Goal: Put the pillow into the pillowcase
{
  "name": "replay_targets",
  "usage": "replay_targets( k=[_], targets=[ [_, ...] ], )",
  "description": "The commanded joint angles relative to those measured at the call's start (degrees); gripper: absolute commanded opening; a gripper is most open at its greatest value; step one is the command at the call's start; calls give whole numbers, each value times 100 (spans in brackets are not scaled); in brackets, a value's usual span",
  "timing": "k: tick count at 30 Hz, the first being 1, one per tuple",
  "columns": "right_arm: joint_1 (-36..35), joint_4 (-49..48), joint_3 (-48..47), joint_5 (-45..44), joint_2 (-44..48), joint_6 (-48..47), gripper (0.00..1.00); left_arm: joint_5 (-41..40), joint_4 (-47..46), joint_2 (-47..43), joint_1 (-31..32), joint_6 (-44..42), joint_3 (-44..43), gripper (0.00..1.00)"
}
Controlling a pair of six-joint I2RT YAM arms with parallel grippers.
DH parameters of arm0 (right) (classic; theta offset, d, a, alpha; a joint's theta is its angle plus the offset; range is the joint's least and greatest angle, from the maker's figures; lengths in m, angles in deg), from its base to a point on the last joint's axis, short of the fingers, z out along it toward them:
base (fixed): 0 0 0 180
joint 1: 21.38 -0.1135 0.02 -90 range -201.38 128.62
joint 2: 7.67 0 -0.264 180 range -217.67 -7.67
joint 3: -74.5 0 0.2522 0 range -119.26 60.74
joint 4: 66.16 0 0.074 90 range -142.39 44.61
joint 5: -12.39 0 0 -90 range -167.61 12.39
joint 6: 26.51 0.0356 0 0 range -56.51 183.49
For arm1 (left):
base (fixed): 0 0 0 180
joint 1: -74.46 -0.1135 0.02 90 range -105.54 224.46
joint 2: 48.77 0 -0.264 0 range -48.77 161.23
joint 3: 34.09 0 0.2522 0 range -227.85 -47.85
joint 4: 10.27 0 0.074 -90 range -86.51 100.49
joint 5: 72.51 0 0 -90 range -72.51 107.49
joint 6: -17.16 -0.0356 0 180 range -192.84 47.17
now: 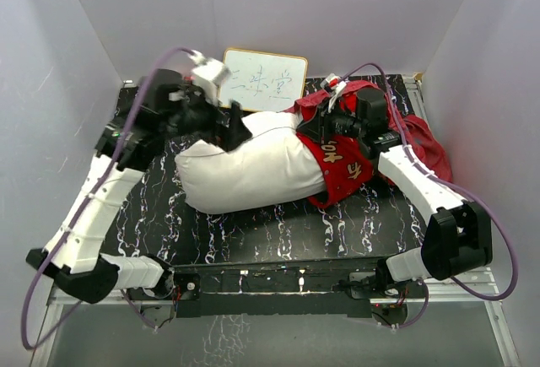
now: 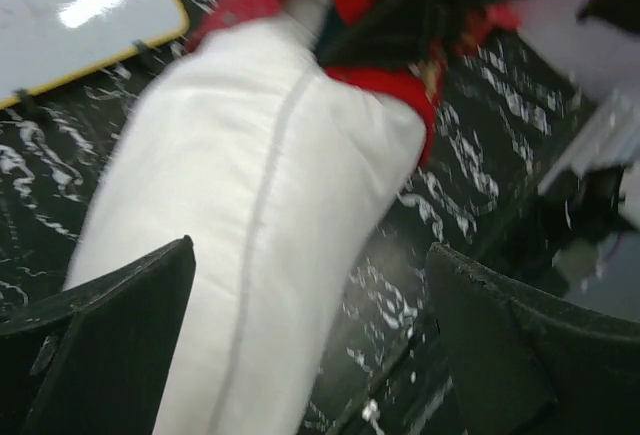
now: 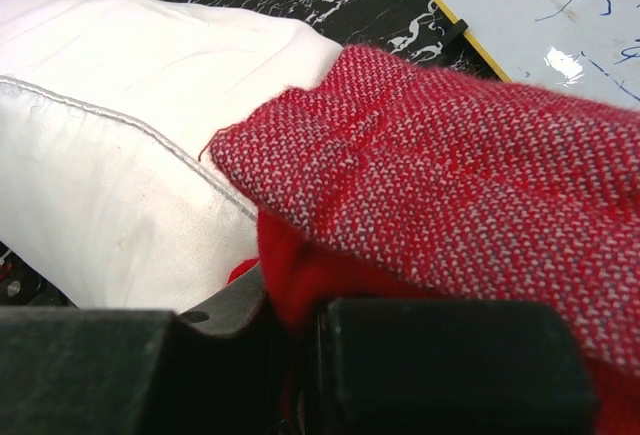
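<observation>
The pillow (image 1: 249, 169) lies across the black marbled surface (image 1: 278, 232), its right end already inside the mouth of the pillowcase (image 1: 342, 164). Most of its length is bare.

My right end effector (image 3: 290, 355) is closed on the red cloth. In the right wrist view the fabric drops into the narrow gap between the fingers and drapes over them, so I judge it pinched at or near the rim. Held this way, the mouth is lifted off the surface and the pillow has an opening to slide into. The rest of the case is bunched behind that arm.

My left end effector (image 2: 310, 355) is in the air above the pillow's upper middle, wide open. The pillow is below the fingers, with nothing between them, so nothing is gripped. From there I could come down to push or clamp the free end to feed it rightward.

The pillow is plump, smooth white fabric with a stitched seam along its edge, so it should squash and give under a push. The case is a thin, coarse red weave with gold print, crumply and likely to drag along with the pillow unless held. A whiteboard (image 1: 263, 80) leans behind.
</observation>
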Motion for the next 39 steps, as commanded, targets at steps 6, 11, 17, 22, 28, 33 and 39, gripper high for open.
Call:
replay_targets(
  k=[6,11,17,22,28,33,39],
  targets=[
    [44,233,-101,19,-158,-17,8,-2507,2373,1396,1542,-1842,-201,97],
    [39,262,-73,222,-114,-180,8,-3416,2016,1614,1541,-1951,60,94],
    [36,294,-377,643,-137,-253,8,-2376,1159,1556,1526,-1821,709,11],
    [-139,-160,-1477,786,-304,403,8,-124,595,1578,1454,-1136,731,0],
    [-1153,-503,-3207,681,-557,843,8,2013,-1542,1178,1365,676,741,0],
    [-1549,-454,-2434,350,-406,751,8,2678,-3320,574,440,2147,2053,0],
    [-1452,495,-1177,-456,-76,-836,22,2978,-4020,163,-509,2893,3760,0]
  ],
)
